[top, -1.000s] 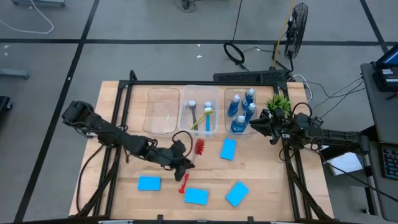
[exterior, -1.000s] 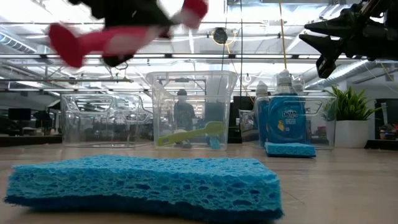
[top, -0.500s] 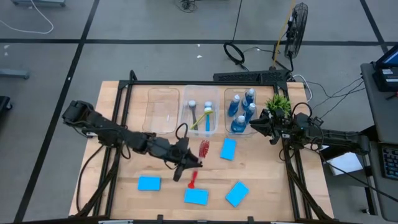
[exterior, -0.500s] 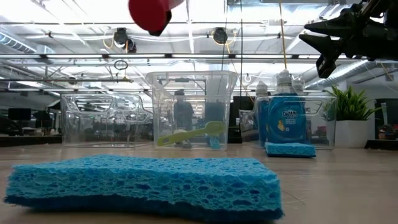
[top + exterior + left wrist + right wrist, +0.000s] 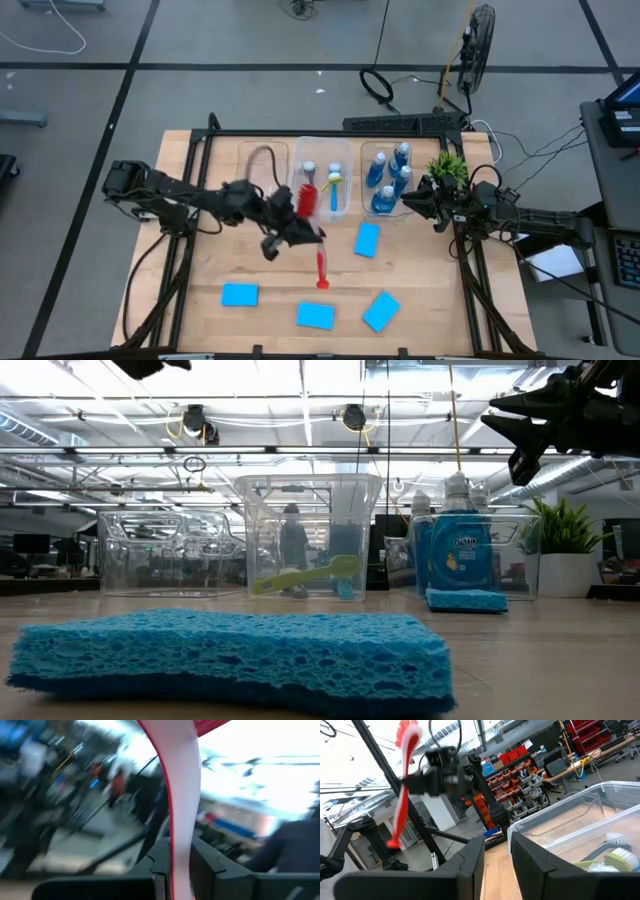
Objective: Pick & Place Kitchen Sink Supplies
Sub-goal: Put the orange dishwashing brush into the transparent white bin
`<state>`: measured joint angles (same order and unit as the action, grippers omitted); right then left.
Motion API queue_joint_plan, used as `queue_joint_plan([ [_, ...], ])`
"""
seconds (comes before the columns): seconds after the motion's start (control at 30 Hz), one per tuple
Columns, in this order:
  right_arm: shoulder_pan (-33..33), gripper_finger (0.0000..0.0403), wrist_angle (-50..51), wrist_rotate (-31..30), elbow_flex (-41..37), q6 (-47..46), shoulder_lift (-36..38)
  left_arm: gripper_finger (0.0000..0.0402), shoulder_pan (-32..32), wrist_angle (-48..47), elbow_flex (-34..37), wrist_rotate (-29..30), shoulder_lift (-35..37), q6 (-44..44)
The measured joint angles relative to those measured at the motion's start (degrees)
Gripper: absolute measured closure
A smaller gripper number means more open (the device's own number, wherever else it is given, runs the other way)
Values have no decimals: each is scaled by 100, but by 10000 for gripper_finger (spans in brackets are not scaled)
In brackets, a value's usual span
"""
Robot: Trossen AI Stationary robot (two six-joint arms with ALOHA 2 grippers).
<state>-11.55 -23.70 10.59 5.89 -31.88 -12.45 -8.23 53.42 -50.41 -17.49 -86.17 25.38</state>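
Item: red brush (image 5: 318, 237), carried by the left gripper (image 5: 297, 226), raised above the table just in front of the middle bin (image 5: 321, 187)
Grip: jaws pinched on the handle near the bristle end, as the left wrist view showed the shaft clamped between the fingers (image 5: 206, 862)
Orientation: seen from above, long axis ran from the bin towards the table's front edge; bristle head (image 5: 308, 198) lay at the bin's rim, the round handle tip towards the front. The right wrist view showed it hanging nearly upright, bristles topmost
Step judged in hand: delivery to the middle bin, which already held brushes
Handling advice: bring the whole length over the opening, tilt it to lie along the bin, lower before release
Right gripper (image 5: 411, 200): waited beside the bottle bin (image 5: 372, 198), jaws narrowly apart, holding nothing
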Motion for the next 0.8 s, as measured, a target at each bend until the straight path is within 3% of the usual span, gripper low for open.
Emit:
queue_joint_plan([
  [0.2,0,316,0,0,0,0,0,360,343,1508,0,-877,4,0],
  [0.3,2,316,0,0,0,0,0,360,416,1749,0,-901,7,147],
  [0.4,0,316,0,0,0,0,1,360,518,1591,0,-412,7,642],
  [0.63,0,316,2,0,0,0,0,360,779,-583,-4,1799,40,1944],
  [0.8,0,316,4,-1,0,0,1,360,1075,-3009,-487,2097,85,2617],
])
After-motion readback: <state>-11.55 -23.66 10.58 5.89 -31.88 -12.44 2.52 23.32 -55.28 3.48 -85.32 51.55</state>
